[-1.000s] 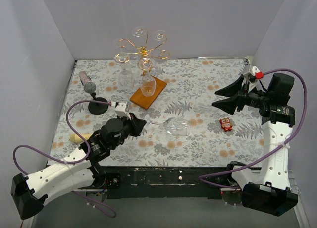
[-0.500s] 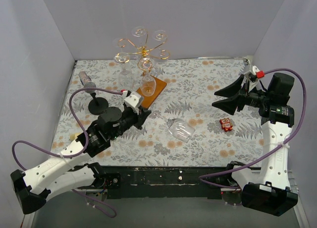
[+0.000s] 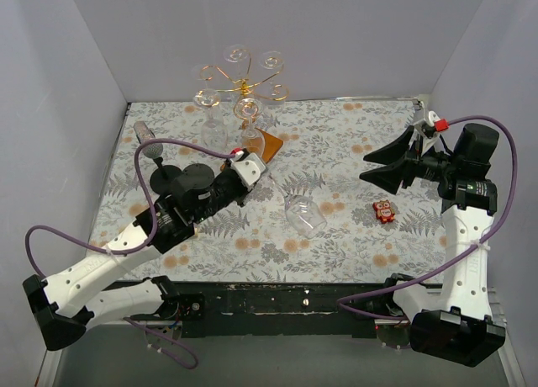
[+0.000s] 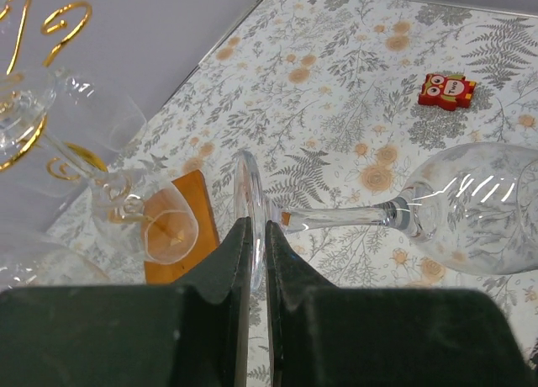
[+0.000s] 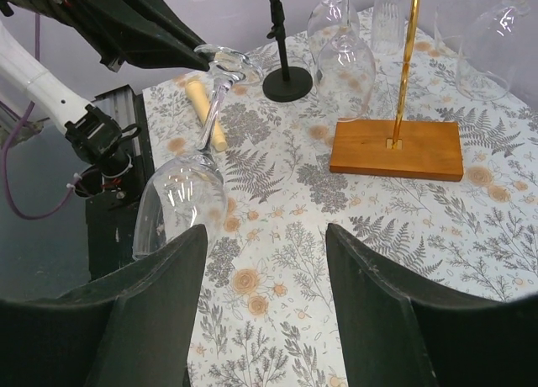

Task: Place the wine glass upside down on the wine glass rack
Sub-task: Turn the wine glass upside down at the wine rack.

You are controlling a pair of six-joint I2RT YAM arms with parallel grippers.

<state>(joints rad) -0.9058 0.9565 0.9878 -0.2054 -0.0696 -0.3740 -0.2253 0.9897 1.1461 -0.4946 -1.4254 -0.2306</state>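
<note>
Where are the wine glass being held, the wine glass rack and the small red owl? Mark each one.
wine glass (image 4: 471, 206), left wrist view, on its bowl.
wine glass rack (image 5: 429, 151), right wrist view, on its wooden base.
red owl (image 3: 385, 211), top external view, on its body.

Floral-print surface (image 3: 353, 143), red owl toy (image 3: 385, 211) lying flat at 4 o'clock, black microphone stand (image 3: 168, 177) upright at 9 o'clock, cream roll (image 5: 206, 109) lying near its round foot, toward 8 o'clock.
</note>
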